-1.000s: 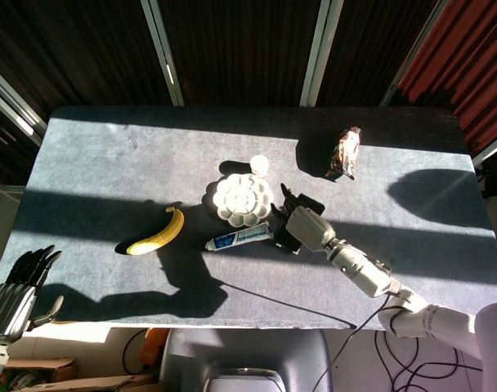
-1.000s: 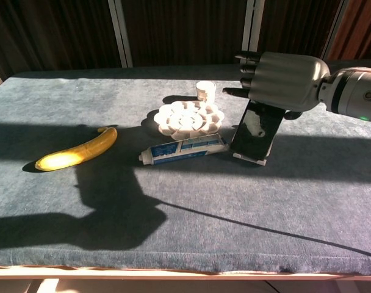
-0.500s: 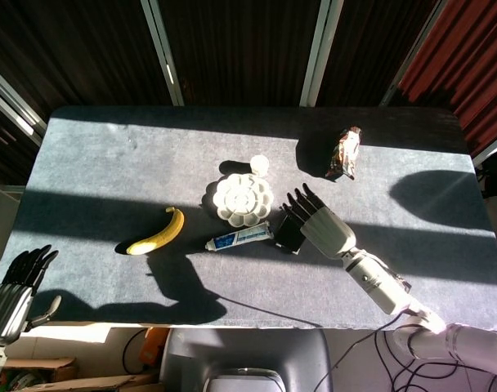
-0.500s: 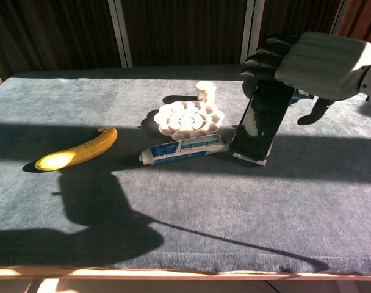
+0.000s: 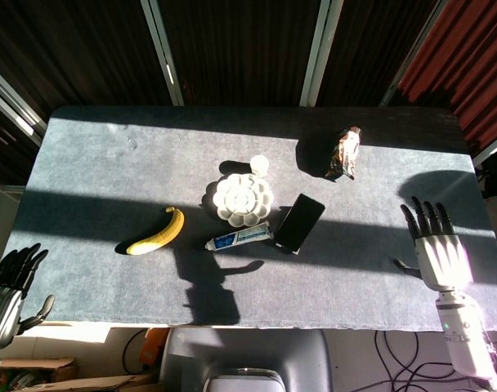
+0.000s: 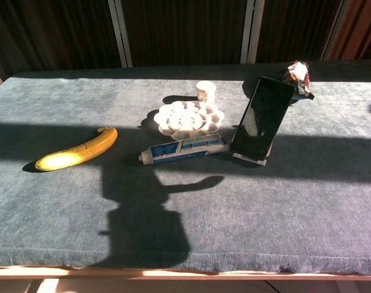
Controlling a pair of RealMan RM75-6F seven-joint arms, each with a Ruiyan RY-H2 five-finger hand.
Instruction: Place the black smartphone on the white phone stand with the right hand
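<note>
- Right robot hand [image 5: 439,255] pulled back from the middle of the table [image 5: 109,163] to its right edge, fingers spread, empty.
- Black smartphone [image 6: 262,119] left leaning upright on white phone stand [image 6: 251,158], beside toothpaste tube [image 6: 182,149]; placement looks done.
- Left robot hand [image 5: 5,296] idle off the table's corner, fingers apart.

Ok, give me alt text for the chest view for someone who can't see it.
A black smartphone leans upright on a white phone stand on a grey table. To its left lie a toothpaste tube, a white flower-shaped dish and a banana; no hands appear.
</note>
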